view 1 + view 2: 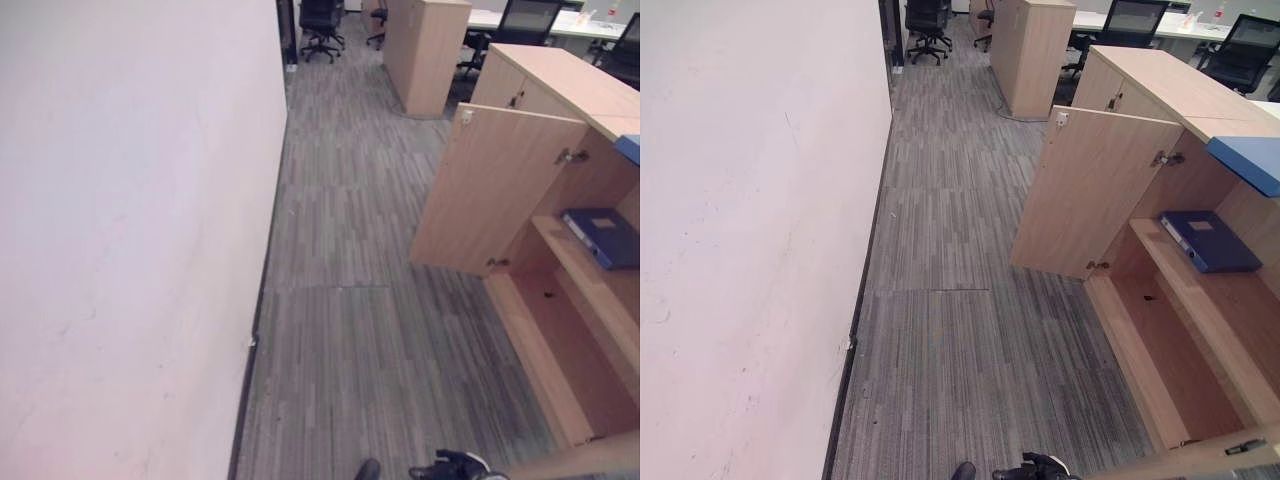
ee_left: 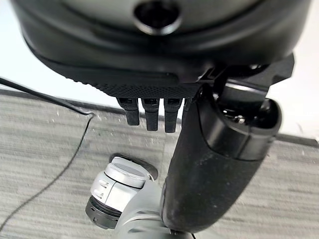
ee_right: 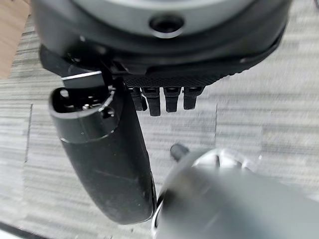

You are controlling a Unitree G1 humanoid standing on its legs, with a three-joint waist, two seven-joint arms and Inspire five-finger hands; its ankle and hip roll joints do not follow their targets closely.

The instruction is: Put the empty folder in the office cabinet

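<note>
A dark blue folder (image 1: 603,236) lies flat on the middle shelf of the open wooden office cabinet (image 1: 1200,95) at the right. The cabinet's door (image 1: 495,190) stands swung out toward the aisle. The bottom compartment (image 1: 1180,370) below the shelf holds nothing. My left hand (image 2: 214,174) hangs over the grey carpet with relaxed fingers (image 2: 149,114) and nothing in it. My right hand (image 3: 109,159) hangs the same way, its fingers (image 3: 164,102) straight and holding nothing.
A long white wall (image 1: 130,250) runs along the left of the carpeted aisle (image 1: 350,250). A second blue object (image 1: 1245,160) lies on top of the cabinet. Another wooden cabinet (image 1: 425,50), black office chairs (image 1: 320,25) and desks stand at the far end.
</note>
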